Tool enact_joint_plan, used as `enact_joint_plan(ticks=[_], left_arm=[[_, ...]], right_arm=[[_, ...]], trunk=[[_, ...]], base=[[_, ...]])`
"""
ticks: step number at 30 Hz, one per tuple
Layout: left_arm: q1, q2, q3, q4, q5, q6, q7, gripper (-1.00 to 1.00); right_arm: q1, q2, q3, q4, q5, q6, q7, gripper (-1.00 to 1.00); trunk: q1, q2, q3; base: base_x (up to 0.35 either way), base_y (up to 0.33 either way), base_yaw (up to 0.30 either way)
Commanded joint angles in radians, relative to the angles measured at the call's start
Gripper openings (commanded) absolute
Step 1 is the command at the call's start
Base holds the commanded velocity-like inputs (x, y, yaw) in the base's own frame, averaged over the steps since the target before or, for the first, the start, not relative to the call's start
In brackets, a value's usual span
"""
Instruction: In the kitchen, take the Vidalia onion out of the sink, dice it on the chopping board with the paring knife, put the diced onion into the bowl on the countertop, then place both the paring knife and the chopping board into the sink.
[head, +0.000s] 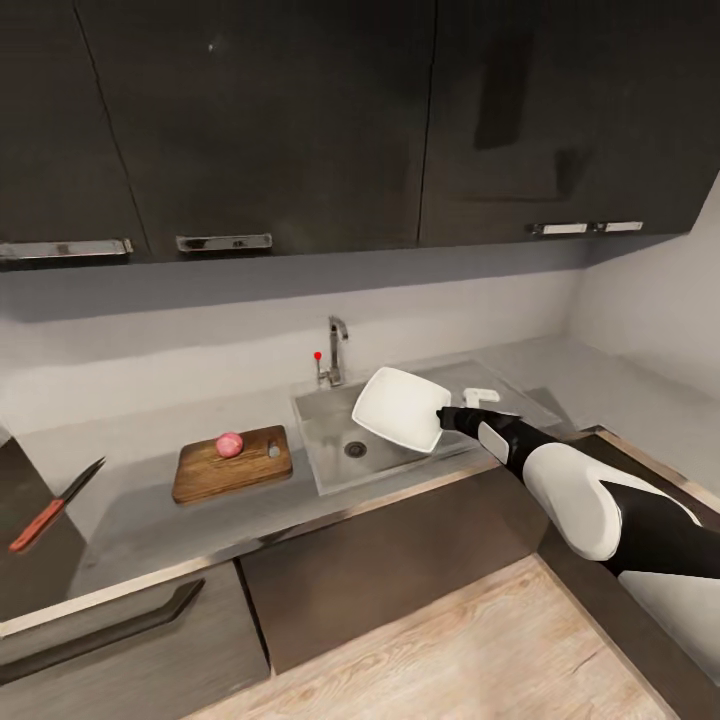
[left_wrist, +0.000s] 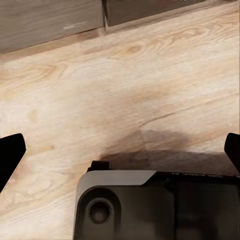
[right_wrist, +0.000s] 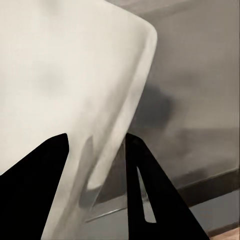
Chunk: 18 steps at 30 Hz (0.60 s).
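Holding the bowl (head: 400, 408) tilted above the sink (head: 335, 455) — right tool (head: 445, 417) clamped on its rim; rigid, smooth, likely slippery, so edge pinch is risky. Left tool (left_wrist: 120, 150) spread apart over floor.

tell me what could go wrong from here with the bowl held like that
1. The right gripper pinches the white bowl only by its rim, tilted over the sink; it could slip and drop into the basin.
2. The onion sits loose on the chopping board and may roll when cut.
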<state>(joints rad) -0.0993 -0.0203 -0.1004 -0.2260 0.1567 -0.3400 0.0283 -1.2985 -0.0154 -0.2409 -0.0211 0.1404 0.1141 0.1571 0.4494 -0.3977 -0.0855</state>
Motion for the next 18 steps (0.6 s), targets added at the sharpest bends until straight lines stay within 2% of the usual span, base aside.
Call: enact_joint_plan(ticks=[1, 10, 18], left_arm=[[-0.001, 0.000, -0.009, 0.001, 0.009, -0.004, 0.003, 1.00], [-0.001, 0.000, -0.009, 0.001, 0.009, -0.004, 0.003, 1.00], [-0.001, 0.000, -0.009, 0.001, 0.009, -0.004, 0.003, 1.00]], right_arm=[[-0.001, 0.000, -0.012, -0.002, 0.010, 0.006, 0.003, -1.00], [-0.001, 0.000, -0.012, -0.002, 0.010, 0.006, 0.004, -1.00], [-0.001, 0.000, -0.012, -0.002, 0.010, 0.006, 0.004, -1.00]], trunk=[[0.001, -0.002, -0.002], [0.001, -0.002, -0.003], [0.001, -0.002, -0.008]], base=[[0.000, 0.300, 0.000], [0.000, 0.300, 0.019], [0.000, 0.300, 0.141]])
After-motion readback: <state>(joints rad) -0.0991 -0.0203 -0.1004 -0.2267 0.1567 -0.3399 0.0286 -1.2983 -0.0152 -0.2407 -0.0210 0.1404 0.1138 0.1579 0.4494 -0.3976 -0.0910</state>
